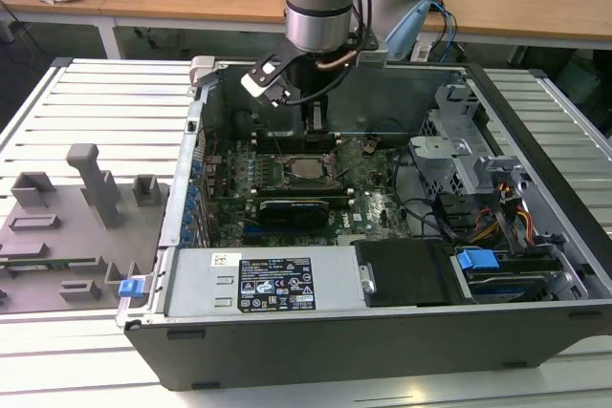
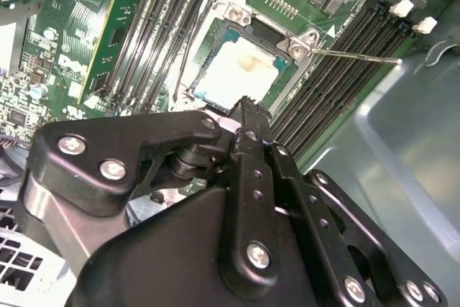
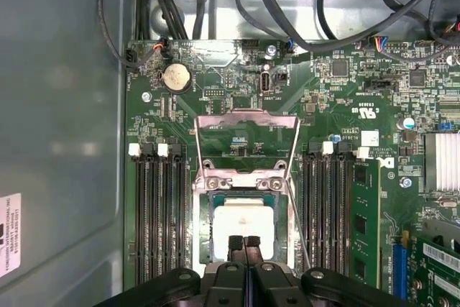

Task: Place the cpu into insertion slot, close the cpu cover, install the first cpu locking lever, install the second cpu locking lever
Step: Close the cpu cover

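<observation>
1 of 4 steps looks done: cpu (image 3: 244, 224) lying flat in insertion slot (image 3: 207, 206), right under hand (image 3: 244, 241). Grips nothing, fingers pressed together. Leaves cpu cover (image 3: 246, 114) flipped up just beyond hand, plus locking lever (image 2: 356, 56) sticking out free, both levers undone.

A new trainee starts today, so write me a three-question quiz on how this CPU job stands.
1. True or false: the cpu lies in the insertion slot.
2. The cpu cover is: A) closed over the chip, B) swung open, C) lying outside the case.
3. Fill in: the hand is ____ (open or shut).
Key: 1 true; 2 B; 3 shut.
</observation>
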Robot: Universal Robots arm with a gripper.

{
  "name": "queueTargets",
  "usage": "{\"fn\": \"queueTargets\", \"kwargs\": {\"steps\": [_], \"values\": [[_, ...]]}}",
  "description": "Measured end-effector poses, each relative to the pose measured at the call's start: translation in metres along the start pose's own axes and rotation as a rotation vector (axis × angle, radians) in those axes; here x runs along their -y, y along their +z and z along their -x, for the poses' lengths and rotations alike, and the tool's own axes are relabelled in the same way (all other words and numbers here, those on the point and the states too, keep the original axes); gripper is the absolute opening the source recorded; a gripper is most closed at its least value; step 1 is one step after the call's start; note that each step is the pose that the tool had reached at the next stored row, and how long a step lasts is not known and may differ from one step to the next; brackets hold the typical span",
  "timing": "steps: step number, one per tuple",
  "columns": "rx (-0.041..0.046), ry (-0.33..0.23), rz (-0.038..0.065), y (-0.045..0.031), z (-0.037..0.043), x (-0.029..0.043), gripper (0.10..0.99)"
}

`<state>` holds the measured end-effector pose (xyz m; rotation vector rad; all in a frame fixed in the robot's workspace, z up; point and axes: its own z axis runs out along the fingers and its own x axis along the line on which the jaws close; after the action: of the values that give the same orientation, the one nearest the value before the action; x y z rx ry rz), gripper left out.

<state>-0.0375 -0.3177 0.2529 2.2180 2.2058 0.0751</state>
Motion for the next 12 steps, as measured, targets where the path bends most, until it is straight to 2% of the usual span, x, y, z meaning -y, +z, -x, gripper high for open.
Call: {"fn": "queueTargets", "kwargs": {"steps": [12], "values": [[-0.0002,0.0,0.0,-0.005,-0.0002,-0.0002,0.106]]}}
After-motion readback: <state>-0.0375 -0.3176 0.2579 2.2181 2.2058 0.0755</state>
